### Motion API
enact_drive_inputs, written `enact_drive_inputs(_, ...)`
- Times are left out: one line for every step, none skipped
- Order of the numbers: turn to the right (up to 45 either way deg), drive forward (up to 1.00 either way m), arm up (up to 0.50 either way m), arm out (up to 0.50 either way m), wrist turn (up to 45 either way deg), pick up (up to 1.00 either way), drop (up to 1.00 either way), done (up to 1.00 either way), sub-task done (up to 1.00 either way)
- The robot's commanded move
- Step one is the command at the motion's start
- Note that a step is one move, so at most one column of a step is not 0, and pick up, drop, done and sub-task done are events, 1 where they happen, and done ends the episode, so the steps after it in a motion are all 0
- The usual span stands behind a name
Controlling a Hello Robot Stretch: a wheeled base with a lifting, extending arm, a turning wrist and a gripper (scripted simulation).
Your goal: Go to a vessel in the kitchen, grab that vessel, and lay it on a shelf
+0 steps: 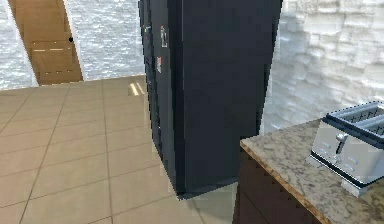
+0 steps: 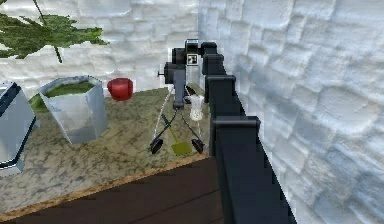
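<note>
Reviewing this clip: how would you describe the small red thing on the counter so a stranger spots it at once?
Start at the speckled stone countertop along the white stone wall. On it stands a pale, angular planter filled with green. Just to its right in the arm side view, near the wall, sits the small rounded red thing, the one red item on the counter.

There is one stone-topped counter [image 2: 110, 162], and on it stand one silver toaster [image 1: 352, 143], one leafy plant in one grey pot [image 2: 76, 112], one round red object [image 2: 121, 88] and one small white cup [image 2: 196, 107]. The room also has one tall dark refrigerator [image 1: 212, 90] and one wooden door [image 1: 45, 40].
</note>
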Motion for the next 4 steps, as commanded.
enact_drive_inputs(0.0,0.00,0.00,0.00,45.0,0.00,0.00,0.00,0.00)
enact_drive_inputs(0.0,0.00,0.00,0.00,45.0,0.00,0.00,0.00,0.00)
enact_drive_inputs(0.0,0.00,0.00,0.00,45.0,0.00,0.00,0.00,0.00)
enact_drive_inputs(0.0,0.00,0.00,0.00,45.0,0.00,0.00,0.00,0.00)
